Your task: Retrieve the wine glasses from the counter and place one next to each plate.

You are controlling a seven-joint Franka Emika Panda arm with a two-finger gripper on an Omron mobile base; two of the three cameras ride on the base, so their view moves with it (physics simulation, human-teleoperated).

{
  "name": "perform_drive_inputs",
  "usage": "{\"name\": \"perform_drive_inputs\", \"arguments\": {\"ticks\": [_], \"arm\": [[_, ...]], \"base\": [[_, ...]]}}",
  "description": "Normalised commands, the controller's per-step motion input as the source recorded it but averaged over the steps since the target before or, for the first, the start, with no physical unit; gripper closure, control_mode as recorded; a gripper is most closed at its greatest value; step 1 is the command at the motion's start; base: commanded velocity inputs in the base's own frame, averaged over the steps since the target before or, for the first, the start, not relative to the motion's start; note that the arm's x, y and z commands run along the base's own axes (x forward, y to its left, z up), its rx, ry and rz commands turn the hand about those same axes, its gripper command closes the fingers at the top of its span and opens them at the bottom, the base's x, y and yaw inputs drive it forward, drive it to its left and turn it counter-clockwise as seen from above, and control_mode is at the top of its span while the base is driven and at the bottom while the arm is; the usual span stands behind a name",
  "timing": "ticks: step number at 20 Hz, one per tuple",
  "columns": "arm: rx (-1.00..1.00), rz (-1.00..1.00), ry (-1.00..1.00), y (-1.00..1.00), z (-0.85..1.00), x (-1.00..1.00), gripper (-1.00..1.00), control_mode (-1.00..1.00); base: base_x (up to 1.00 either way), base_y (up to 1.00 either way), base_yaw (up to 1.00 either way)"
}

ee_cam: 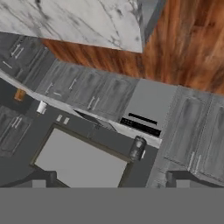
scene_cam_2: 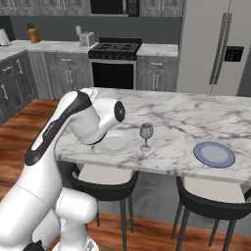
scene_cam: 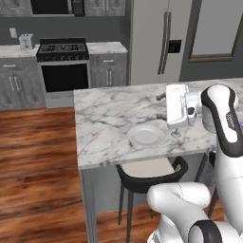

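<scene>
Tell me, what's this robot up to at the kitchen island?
It is setting out wine glasses beside plates. One wine glass stands upright on the marble island just beside the white plate. The blue-grey plate further along has no glass by it. The gripper is open and holds nothing, with the arm raised over the island near the glass.

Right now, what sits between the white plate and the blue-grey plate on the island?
In the right base view, one wine glass stands upright between the white plate and the blue-grey plate, close beside the white one; the rest is bare marble.
</scene>
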Motion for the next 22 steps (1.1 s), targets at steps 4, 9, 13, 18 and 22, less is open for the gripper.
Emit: {"name": "perform_drive_inputs", "arguments": {"ticks": [4, 9, 13, 18, 22], "arm": [[0.0, 0.0, 0.0, 0.0, 0.0, 0.0, -1.0, 1.0], [0.0, 0.0, 0.0, 0.0, 0.0, 0.0, -1.0, 1.0], [0.0, 0.0, 0.0, 0.0, 0.0, 0.0, -1.0, 1.0], [0.0, 0.0, 0.0, 0.0, 0.0, 0.0, -1.0, 1.0], [0.0, 0.0, 0.0, 0.0, 0.0, 0.0, -1.0, 1.0]], "base": [[-1.0, 1.0, 0.02], [-0.92, 1.0, 0.04], [-0.45, 1.0, 0.12], [-0.07, 1.0, 0.37], [0.0, 0.84, 0.58]]}}
